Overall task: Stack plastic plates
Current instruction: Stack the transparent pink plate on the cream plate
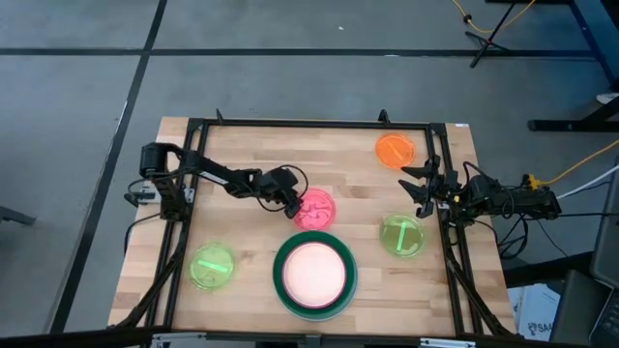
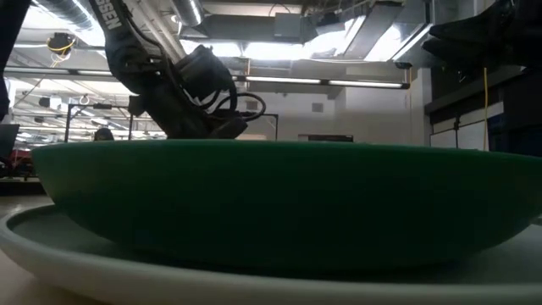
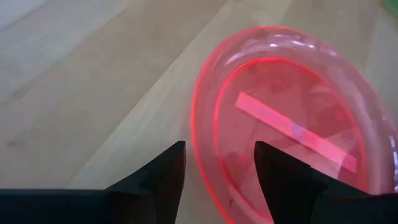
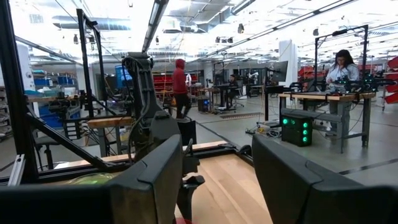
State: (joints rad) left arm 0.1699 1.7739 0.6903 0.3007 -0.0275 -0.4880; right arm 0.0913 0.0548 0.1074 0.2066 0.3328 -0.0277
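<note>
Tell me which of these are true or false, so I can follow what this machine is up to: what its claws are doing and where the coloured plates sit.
1. The left claw is open at the edge of the pink plate. True.
2. The orange plate is stacked on the dark green plate. False: it lies alone near the far right corner of the table.
3. Two lime green plates lie apart, one on each side. True.
4. The right claw holds a plate. False: it is open and empty, at the table's right edge.
</note>
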